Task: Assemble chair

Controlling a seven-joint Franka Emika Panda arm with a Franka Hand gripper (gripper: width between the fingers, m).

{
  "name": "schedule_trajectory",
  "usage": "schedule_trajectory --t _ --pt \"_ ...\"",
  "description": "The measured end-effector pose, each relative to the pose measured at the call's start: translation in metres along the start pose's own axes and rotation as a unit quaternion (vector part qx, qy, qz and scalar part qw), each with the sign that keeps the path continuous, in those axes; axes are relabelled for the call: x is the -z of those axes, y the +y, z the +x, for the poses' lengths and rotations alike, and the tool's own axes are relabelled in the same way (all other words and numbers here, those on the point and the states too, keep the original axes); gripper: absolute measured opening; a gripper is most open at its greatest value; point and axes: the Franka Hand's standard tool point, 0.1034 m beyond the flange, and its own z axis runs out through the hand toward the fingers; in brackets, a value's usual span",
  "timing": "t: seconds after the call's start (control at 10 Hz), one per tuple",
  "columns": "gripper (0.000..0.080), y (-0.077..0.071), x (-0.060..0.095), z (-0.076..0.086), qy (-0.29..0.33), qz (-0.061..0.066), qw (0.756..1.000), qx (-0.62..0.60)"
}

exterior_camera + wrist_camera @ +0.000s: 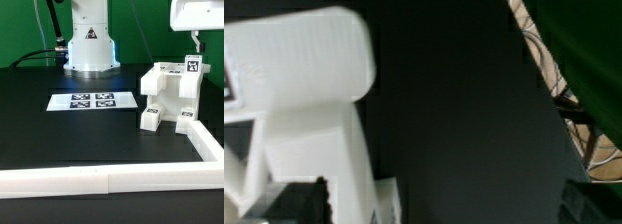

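**Open tool poised over a part-built chair**

In the exterior view, the chair stands at about 3 o'clock on the desk. It is a chunky white cluster of blocks, its tags turned outward, probably so the cameras can read them. The tool hangs just above the chair's highest part at 2 o'clock, jaws spread wide and empty. I judge it is lining up a grasp rather than carrying anything. The wrist view shows the chair close, blurred and off-centre. The marker board lies flat at the centre. A white border rail runs from 6 toward 4 o'clock, likely as a brace. The desk is matte black, with a green backdrop behind and the arm base at 12 o'clock
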Motion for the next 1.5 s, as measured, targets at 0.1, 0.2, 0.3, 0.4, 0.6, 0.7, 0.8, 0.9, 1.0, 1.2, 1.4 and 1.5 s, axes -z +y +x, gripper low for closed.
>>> schedule_trajectory --t 0.1,0.2,0.3,0.4,0.6,0.7,0.8,0.9,1.0,1.2,1.4,1.5 --pt "0.0649 -0.007 -0.003 0.002 0.002 0.000 1.000 0.002" --pt "0.0649 -0.013 -0.007 0.004 0.003 0.000 1.000 0.002" --pt "0.0649 -0.019 -0.012 0.008 0.005 -0.002 1.000 0.003" --pt "0.0649 -0.023 -0.015 0.010 0.006 -0.003 1.000 0.004" --pt "0.0649 -0.023 -0.023 0.012 0.006 -0.006 1.000 0.005" --pt "0.0649 -0.021 -0.026 0.012 0.005 -0.009 1.000 0.006" --pt "0.0649 -0.020 -0.028 0.011 0.005 -0.011 1.000 0.007" --pt "0.0649 -0.017 -0.033 0.010 0.005 -0.013 1.000 0.007" --pt "0.0649 -0.014 -0.036 0.010 0.005 -0.016 1.000 0.007" --pt "0.0649 -0.010 -0.039 0.009 0.004 -0.019 1.000 0.009" --pt "0.0649 -0.004 -0.041 0.010 0.003 -0.022 1.000 0.019" --pt "0.0649 -0.001 -0.043 0.010 0.002 -0.024 0.999 0.022"
